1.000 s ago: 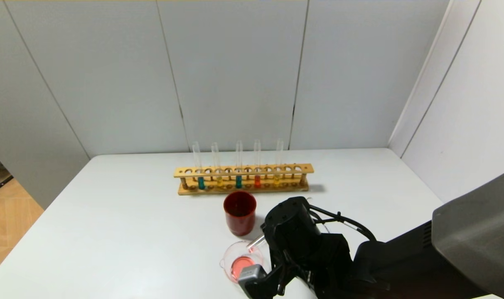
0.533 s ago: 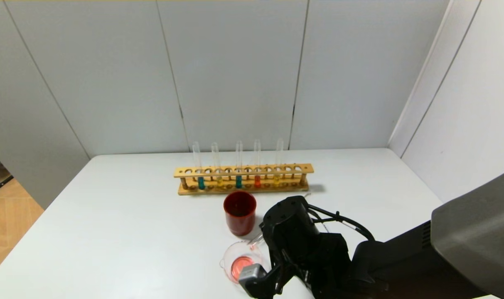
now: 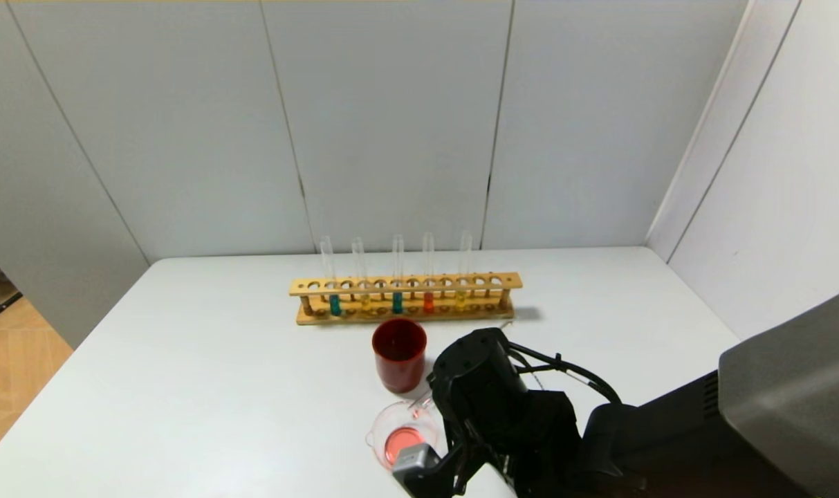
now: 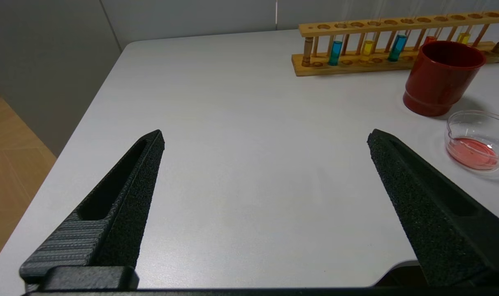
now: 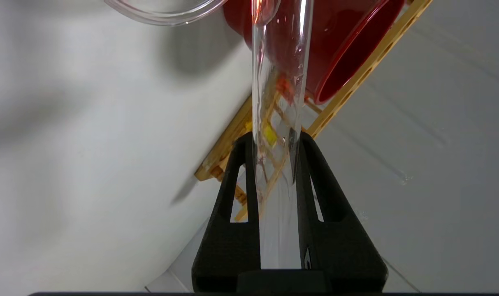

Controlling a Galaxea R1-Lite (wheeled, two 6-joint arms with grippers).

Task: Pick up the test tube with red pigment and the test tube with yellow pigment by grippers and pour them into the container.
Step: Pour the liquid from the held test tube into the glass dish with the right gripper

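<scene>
- Gripping a clear glass tube (image 5: 277, 123), the right tool (image 5: 276, 142) is seen with its two black fingers (image 5: 237, 197) pressed onto the glass from both sides; the tube looks emptied, with only a reddish trace near its mouth.
- In the head view the right tool (image 3: 429, 404) is held low at the near edge of the table (image 3: 184, 387), and the tube's mouth end (image 3: 422, 402) is tilted toward the rim of the container (image 3: 402, 434).
- A shallow pool of red-pink liquid is seen in the container (image 4: 477, 139), which stands on the table just nearer than the dark-red cup (image 3: 399, 354) (the cup and the container are close but apart).
- A wooden rack (image 3: 405, 297) is set behind the cup, with five tubes upright in it.
- A test tube with red pigment (image 3: 428, 277) is seen standing in the rack, second from the right among the tubes.
- The test tube with yellow pigment (image 3: 464, 273) is placed at the right end of the row; another yellow tube (image 3: 358, 275) and two teal tubes (image 3: 398, 277) are held further left.
- The left tool (image 4: 265, 139) is kept over the near left part of the table, well apart from the rack, with its fingers (image 4: 126, 193) spread wide and nothing between them.
</scene>
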